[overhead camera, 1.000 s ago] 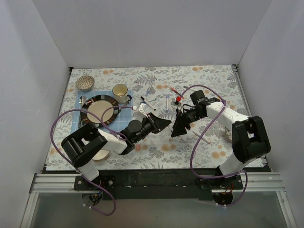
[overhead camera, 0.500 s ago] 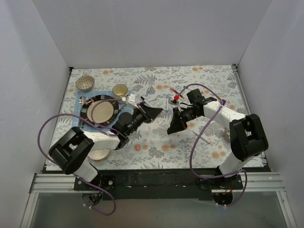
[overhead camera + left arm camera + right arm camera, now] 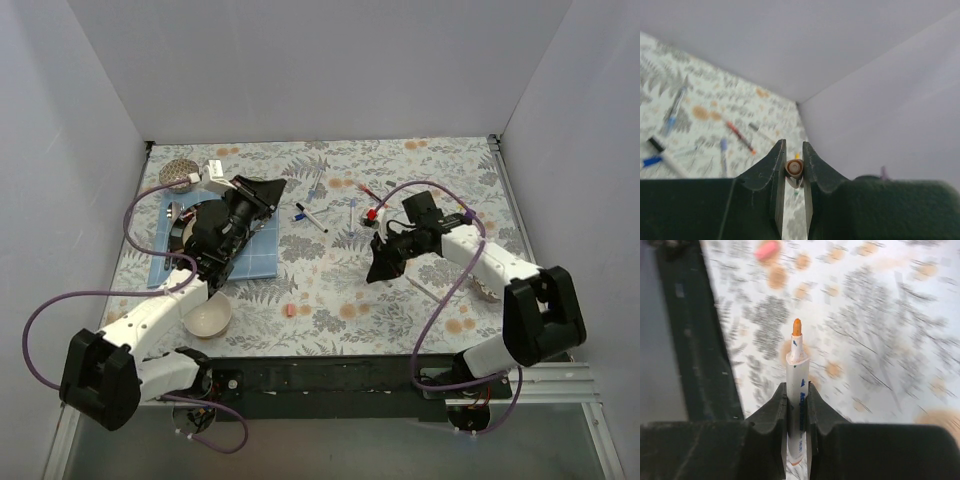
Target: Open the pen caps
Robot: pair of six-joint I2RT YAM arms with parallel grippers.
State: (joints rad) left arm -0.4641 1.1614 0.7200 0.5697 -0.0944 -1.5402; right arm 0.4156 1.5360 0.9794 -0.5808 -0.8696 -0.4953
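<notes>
My left gripper (image 3: 792,148) is shut on an orange pen cap (image 3: 794,167), seen end-on between the jaws. In the top view that gripper (image 3: 264,187) hangs over the far edge of the blue mat (image 3: 256,262). My right gripper (image 3: 796,388) is shut on a white pen (image 3: 797,371) whose bare orange tip (image 3: 796,327) points away from it, above the floral cloth. From above, the right gripper (image 3: 378,270) is right of centre. More pens (image 3: 311,217) lie at the back middle, with a red cap (image 3: 374,212) beside them. A pink cap (image 3: 290,311) lies near the front.
A dark-rimmed plate (image 3: 180,222) sits on the blue mat, partly under my left arm. A patterned bowl (image 3: 179,174) is at the far left and a pale bowl (image 3: 208,317) near the front left. White walls enclose the table on three sides.
My left gripper has pulled away from the right one, swinging left and back over the blue mat with the cap. The right gripper stays near the centre with the pen.
</notes>
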